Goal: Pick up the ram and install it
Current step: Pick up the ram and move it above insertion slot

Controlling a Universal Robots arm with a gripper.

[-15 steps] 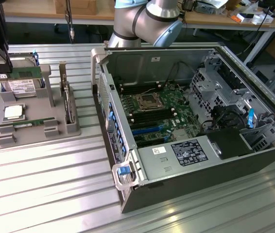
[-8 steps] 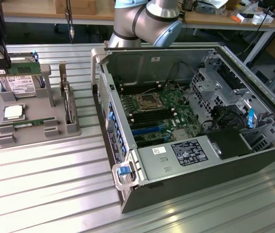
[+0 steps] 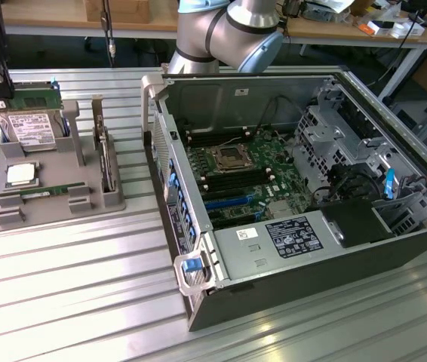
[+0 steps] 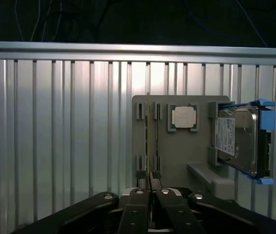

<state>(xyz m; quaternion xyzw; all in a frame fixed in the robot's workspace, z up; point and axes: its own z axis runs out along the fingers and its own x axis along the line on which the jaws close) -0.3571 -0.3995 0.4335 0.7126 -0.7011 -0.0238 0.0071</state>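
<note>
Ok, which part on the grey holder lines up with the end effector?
The thin green memory stick: in the wrist view the shut end effector points along it; the square chip and hard drive sit aside.

Green ram [image 3: 45, 190], grey tray [image 3: 40, 213], silver ribbed table [image 3: 62, 286], white-labelled silver hard drive [image 3: 29, 130], green motherboard [image 3: 236, 177]
</note>
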